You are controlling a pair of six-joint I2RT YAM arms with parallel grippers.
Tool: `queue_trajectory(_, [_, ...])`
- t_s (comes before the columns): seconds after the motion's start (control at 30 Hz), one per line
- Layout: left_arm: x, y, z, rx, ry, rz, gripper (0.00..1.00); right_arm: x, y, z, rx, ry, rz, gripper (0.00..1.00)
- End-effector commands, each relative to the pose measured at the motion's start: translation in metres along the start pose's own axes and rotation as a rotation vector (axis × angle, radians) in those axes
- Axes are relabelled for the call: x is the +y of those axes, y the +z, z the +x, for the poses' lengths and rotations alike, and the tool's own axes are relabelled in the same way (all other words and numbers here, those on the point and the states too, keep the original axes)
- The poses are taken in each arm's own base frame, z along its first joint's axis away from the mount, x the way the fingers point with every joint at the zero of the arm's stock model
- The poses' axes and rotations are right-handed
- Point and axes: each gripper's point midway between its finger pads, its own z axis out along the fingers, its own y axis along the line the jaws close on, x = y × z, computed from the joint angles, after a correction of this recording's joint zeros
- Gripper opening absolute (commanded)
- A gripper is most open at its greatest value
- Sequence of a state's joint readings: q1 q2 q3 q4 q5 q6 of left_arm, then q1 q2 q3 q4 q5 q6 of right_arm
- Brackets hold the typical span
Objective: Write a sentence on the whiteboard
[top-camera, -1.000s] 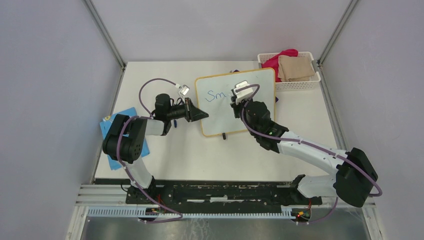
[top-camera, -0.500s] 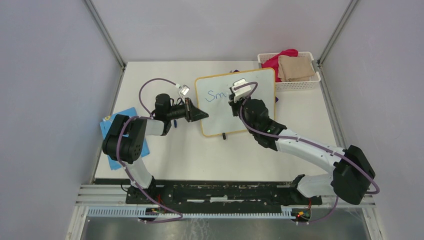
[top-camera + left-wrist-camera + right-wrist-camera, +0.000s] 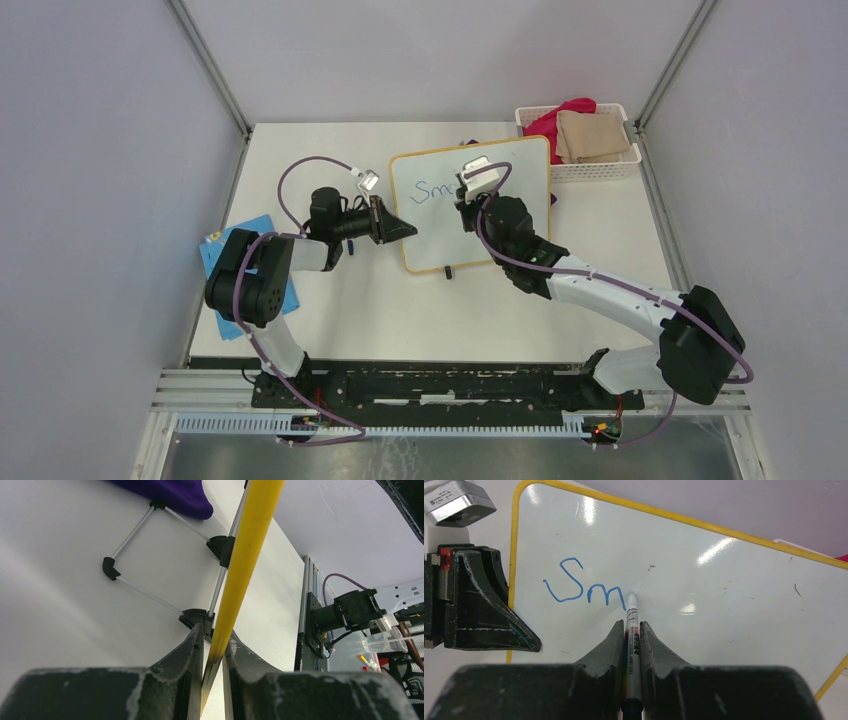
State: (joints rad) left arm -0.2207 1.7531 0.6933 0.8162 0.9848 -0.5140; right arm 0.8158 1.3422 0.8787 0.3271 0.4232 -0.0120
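Overhead, the whiteboard [image 3: 440, 240] sits just above the middle of the frame on the counter [image 3: 400, 310], turned a little so its right end rides higher, and both arms are on it. The left arm [image 3: 262, 272] reaches in from the left, and the left jaws are clamped on the board's left edge. In the left wrist view the yellow frame [image 3: 247, 550] runs straight down between the two fingers [image 3: 182, 662], with black feet [image 3: 196, 616] and thin metal rods under the board. The right arm [image 3: 610, 295] comes up from the lower right, and the right jaws are closed on a marker [image 3: 632, 630], pinched at the barrel and pointing up the frame. Its tip is right at the board, just to the right of the blue letters, though I cannot tell if it touches. The sentence [image 3: 584, 587] reads "Sm" and nothing more, in the board's upper left part. Upper right overhead, a white basket [image 3: 600, 170] holds a red cloth [image 3: 560, 113] and a tan cloth [image 3: 592, 135], just beside the board's top right corner. A blue card [image 3: 222, 258] lies at the far left, partly under the left arm
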Motion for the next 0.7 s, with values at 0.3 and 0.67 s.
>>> queue_trajectory(0.3, [-0.001, -0.001, -0.005, -0.012, 0.049, -0.017, 0.02, -0.006, -0.003, 0.004, -0.009, 0.017, 0.015, 0.0])
queue_trajectory(0.67, [-0.001, -0.001, -0.005, -0.011, 0.048, -0.018, 0.02, -0.013, -0.012, -0.001, -0.03, 0.027, 0.031, 0.0])
